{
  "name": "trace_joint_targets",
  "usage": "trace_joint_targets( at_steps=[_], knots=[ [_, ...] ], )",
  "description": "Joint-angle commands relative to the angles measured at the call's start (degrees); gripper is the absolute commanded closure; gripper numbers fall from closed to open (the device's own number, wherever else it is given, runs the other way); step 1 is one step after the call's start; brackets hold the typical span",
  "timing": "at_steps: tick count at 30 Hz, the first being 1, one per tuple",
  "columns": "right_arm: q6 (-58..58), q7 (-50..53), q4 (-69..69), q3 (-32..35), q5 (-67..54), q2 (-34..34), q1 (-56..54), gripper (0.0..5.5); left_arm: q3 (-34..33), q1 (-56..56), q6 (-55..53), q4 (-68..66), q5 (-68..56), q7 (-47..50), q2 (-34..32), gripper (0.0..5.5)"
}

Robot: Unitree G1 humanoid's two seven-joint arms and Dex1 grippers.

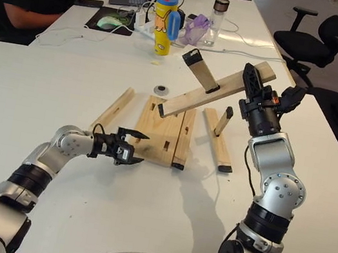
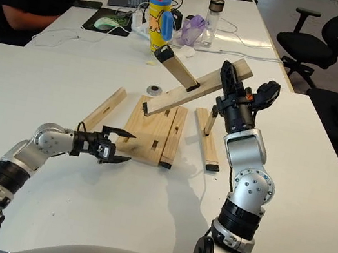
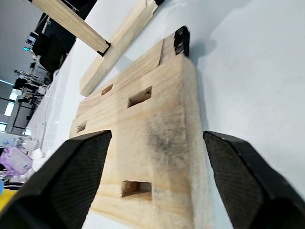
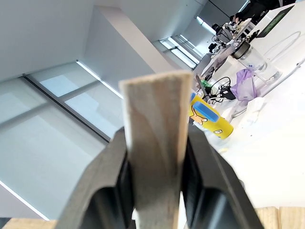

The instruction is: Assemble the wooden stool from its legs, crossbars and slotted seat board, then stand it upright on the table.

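We see the left gripper (image 1: 127, 147) wide open and empty, with the slotted seat board (image 1: 162, 137) lying flat just ahead of its jaws. The right gripper (image 1: 252, 80) is clamped on one end of the joined leg-and-crossbar piece (image 1: 204, 96), which slants down from its jaws over the board.

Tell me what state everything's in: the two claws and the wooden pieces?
left gripper: open, at the seat board's near edge.
right gripper: shut on the joined bars.
joined bars: lifted, tilted, low end over the seat board.
seat board: flat on the table, slots empty.
loose bar: lying flat, left of the board.
T-piece: lying flat, its short post upright.
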State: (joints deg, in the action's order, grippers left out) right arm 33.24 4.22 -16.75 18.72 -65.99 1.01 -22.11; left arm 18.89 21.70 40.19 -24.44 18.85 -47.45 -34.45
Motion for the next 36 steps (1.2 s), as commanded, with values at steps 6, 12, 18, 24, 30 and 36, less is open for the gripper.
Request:
trace_joint_targets(
  at_steps=[6,12,18,24,30,36],
  knots=[
    [1.8,-1.1,0.4,-1.8,-1.3,1.2,0.4,4.48,6.6,0.0,-6.7,-8.1,3.3,-1.1,3.5,1.92],
    [1.3,-3.4,-3.4,-10.6,13.1,6.0,4.1,4.48,5.8,-11.6,-39.9,7.0,-3.6,-5.1,5.5,1.92],
    [-3.4,-0.7,-6.2,-15.5,24.8,4.7,10.1,4.48,7.8,-18.2,-61.6,20.3,-5.8,-0.4,9.7,1.92],
    [-5.6,1.9,-7.7,-16.6,30.7,3.9,12.1,4.48,8.3,-19.5,-73.0,23.6,-5.6,3.3,10.0,1.92],
    [-2.5,7.6,-10.6,-17.1,33.4,1.4,14.2,4.48,9.2,-18.5,-75.9,24.0,-6.7,4.8,10.5,1.92],
    [4.6,18.0,-11.5,-21.5,38.4,-4.0,17.5,4.48,10.5,-16.8,-77.4,24.5,-6.9,5.6,11.7,1.92]
  ],
)
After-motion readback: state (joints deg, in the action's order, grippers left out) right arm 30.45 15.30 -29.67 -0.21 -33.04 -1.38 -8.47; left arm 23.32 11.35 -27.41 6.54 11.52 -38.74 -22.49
